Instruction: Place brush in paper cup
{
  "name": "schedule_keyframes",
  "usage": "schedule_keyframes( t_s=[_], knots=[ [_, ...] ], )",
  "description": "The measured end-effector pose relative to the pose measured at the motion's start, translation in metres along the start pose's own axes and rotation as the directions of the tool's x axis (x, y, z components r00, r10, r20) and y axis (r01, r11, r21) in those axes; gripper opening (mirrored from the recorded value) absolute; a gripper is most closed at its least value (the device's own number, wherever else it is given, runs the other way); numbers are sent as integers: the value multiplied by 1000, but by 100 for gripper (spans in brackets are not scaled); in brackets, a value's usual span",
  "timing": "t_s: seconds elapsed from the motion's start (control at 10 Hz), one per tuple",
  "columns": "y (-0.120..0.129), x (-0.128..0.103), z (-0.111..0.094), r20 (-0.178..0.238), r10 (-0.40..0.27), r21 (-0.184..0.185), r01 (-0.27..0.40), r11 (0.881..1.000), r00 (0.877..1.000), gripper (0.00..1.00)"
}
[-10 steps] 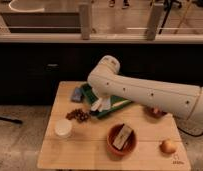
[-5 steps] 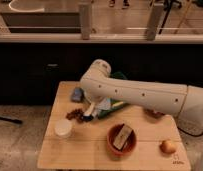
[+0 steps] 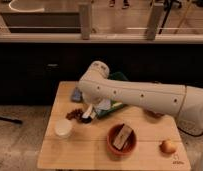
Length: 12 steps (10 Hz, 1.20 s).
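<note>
Near the middle-left of a pale wooden tabletop point(image 3: 85, 152), a thick white arm point(image 3: 140, 97) reaches in from the right, bends at a rounded elbow and drops to its end effector point(image 3: 91, 111), which hangs well above the wood. Its fingers are pressed together on the brush point(image 3: 86, 119), whose slim white stick slants down to a dark rounded head well above the surface.

The paper cup point(image 3: 63, 128), short, white, round and wide-mouthed, stands upright near the left edge. It sits down and to the left of the brush head, close but apart, with bare wood between them. A clump of small dark reddish bits point(image 3: 74, 114) lies just left of the end effector. A small blue thing point(image 3: 76, 94) sits near the back left corner, and something green point(image 3: 117, 77) shows behind the arm.

The front strip of the tabletop is open wood. To the right of centre stands a round orange-brown bowl point(image 3: 109, 141) holding a tilted tan block point(image 3: 122, 136) with a dark edge. A smooth, yellowish round thing point(image 3: 167, 146) rests near the front right corner.
</note>
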Motion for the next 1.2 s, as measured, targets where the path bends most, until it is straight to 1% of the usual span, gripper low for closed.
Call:
schedule_keyframes(
  t_s=[0.3,0.4,0.6,0.8,0.9,1.1,1.2],
  knots=[
    [0,1,0,-1,0,0,0,1000,1000,0],
    [-3,2,-1,-2,-9,1,9,1000,1000,0],
    [-25,6,-7,-4,-52,11,52,999,999,0],
    [-49,8,-8,3,-98,21,98,995,995,0],
    [-62,6,-7,11,-121,30,121,992,993,0],
    [-79,0,-4,35,-163,38,161,986,986,0],
    [-90,-9,-3,51,-188,47,185,982,981,0]
  ],
)
